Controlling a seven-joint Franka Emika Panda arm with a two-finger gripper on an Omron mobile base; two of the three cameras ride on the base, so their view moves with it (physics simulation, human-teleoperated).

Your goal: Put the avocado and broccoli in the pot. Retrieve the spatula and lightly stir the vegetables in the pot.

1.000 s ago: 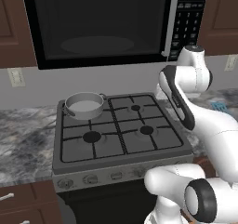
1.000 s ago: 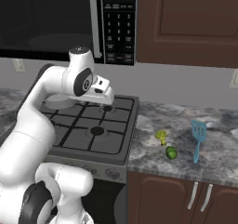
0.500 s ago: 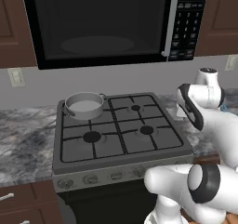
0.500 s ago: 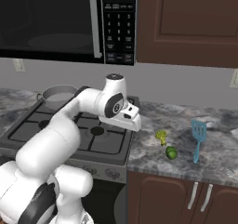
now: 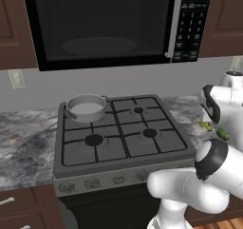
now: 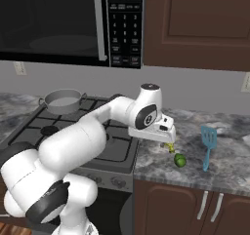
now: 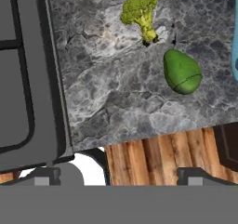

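While the avocado [image 7: 182,72] lies on the marble counter [image 7: 116,93] just beside the broccoli [image 7: 141,11], not touching it, my pincer [image 6: 168,137] hangs above both with jaws spread wide, gripping nothing. Right of the vegetables the light blue spatula [image 6: 207,145] rests flat on that counter. Well apart, on the stove's [image 5: 121,135] rear left burner, sits the grey pot [image 5: 86,107], below the black microwave [image 5: 109,23]
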